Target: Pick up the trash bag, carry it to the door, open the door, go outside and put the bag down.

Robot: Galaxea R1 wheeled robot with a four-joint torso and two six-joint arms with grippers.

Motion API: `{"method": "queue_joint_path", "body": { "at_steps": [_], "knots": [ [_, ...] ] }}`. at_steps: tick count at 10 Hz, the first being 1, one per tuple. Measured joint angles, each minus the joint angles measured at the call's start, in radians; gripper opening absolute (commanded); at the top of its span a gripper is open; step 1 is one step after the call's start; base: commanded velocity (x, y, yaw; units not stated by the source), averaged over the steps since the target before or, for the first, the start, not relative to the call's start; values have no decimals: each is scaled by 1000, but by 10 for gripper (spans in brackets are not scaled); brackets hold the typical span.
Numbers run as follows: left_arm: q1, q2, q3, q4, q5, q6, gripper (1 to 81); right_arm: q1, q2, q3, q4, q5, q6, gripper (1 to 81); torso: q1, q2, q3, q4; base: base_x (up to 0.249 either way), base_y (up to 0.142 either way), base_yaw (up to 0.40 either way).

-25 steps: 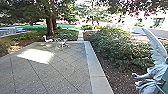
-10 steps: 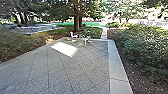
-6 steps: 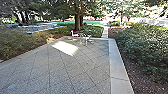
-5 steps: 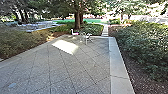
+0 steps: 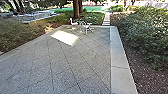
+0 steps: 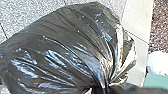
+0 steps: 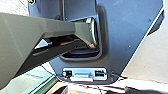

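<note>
Where its creases draw together, the black trash bag [image 6: 67,47] is pinched at its neck in the left gripper [image 6: 107,86], which is closed on the gathered plastic. Whether the right gripper is spread or pressed together, I cannot tell. The bag bulges out full from its neck above the grey paving [image 5: 60,67]; whether its underside touches the ground I cannot tell. Along the right side of the paving runs a pale border strip [image 5: 121,58], with dark mulch [image 5: 145,77] and a dense bush [image 5: 145,35] beyond it. Low shrubs [image 5: 20,32] line the left side. A bright patch of sun [image 5: 65,37] lies well ahead. At the far end stands white furniture [image 5: 86,26], with a pink-and-white thing [image 5: 73,23] just left of it. Behind rises a tree trunk [image 5: 76,8], and a narrow path [image 5: 107,18] leads away to its right.
</note>
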Motion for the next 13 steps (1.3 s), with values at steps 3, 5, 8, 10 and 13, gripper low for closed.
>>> {"method": "queue_joint_path", "body": {
  "at_steps": [3,5,8,10,13],
  "knots": [
    [-110,-14,-40,-46,94,0,10,5,1,-3,1,1,0,811,1,1,-27,0,0,0,0],
    [-180,-38,-53,-76,156,0,10,4,1,-3,0,0,-1,811,1,1,-26,0,0,0,0],
    [-233,-86,-79,-112,233,-3,811,5,1,-4,0,0,-1,811,1,1,-26,0,0,0,0],
    [-228,-88,-79,-113,240,-3,811,4,1,-4,0,0,-1,811,1,1,-26,0,0,0,0],
    [-178,-73,-84,-113,238,4,811,2,1,-4,1,4,-1,811,1,2,-22,0,0,0,0]
  ]
}}
